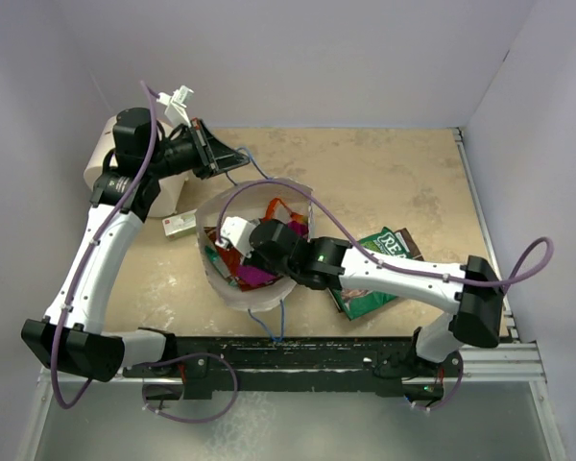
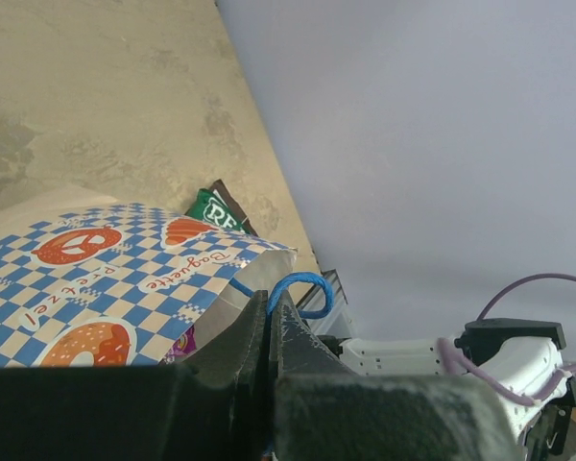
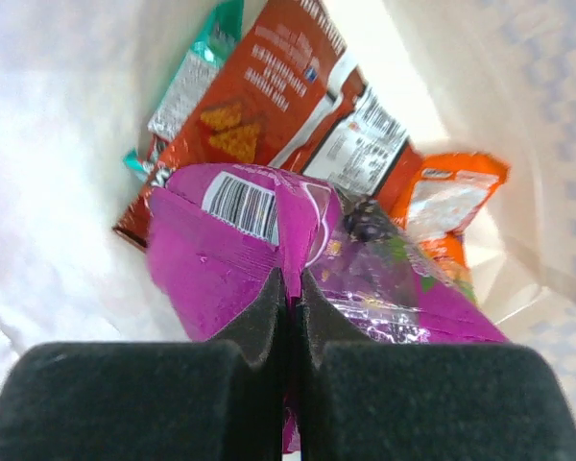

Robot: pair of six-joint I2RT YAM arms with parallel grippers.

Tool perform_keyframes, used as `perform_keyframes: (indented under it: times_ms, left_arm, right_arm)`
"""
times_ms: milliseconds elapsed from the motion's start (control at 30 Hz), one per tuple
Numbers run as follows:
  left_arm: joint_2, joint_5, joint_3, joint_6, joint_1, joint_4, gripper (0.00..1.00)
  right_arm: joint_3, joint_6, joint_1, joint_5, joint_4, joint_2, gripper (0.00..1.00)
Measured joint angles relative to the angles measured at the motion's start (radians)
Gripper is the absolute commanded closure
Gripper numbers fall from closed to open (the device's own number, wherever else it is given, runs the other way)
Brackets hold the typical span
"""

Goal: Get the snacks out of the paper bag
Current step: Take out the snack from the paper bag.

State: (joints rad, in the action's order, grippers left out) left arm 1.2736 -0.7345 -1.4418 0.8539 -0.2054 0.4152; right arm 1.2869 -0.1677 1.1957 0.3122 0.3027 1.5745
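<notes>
Magenta crinkly packet [image 3: 240, 259] is clamped in the right fingers [image 3: 254, 327] inside the white checked paper bag [image 1: 232, 288], left fingers [image 2: 240, 336] pinching its blue cord handle, green packet [image 1: 379, 252] already out on the worktop [image 1: 384, 182], red-orange packet [image 3: 259, 106], orange packet [image 3: 451, 192] and teal packet [image 3: 187, 86] yet to come.

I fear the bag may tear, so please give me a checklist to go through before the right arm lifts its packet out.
1. Right tool shut on the shiny magenta-purple packet: ok.
2. Left tool pinching the blue cord handle of the white paper bag with blue checks: ok.
3. Magenta-purple packet lying on top of the red-orange packet, nothing over it: ok.
4. Bag mouth open above it: ok.
5. Grip firm enough for the lift: cannot tell.
</notes>
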Motion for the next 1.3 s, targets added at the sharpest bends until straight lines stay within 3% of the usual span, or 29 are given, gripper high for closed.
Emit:
perform_keyframes:
  times_ms: [867,1000,1167,1300]
  left_arm:
    - [0.049,0.066,-0.044,-0.032,0.0,0.06,1.0]
    - [0.059,0.077,-0.049,-0.036,0.0,0.074,1.0]
    - [0.061,0.092,-0.049,-0.037,0.0,0.088,1.0]
    - [0.061,0.101,-0.049,-0.039,0.0,0.09,1.0]
  right_arm:
    - [0.266,0.086,0.003,-0.053,0.076,-0.51,1.0]
    - [0.267,0.094,0.009,0.111,0.105,-0.592,1.0]
    - [0.238,0.161,0.004,0.57,0.177,-0.628,1.0]
    - [0.159,0.253,-0.038,0.821,0.269,-0.632,1.0]
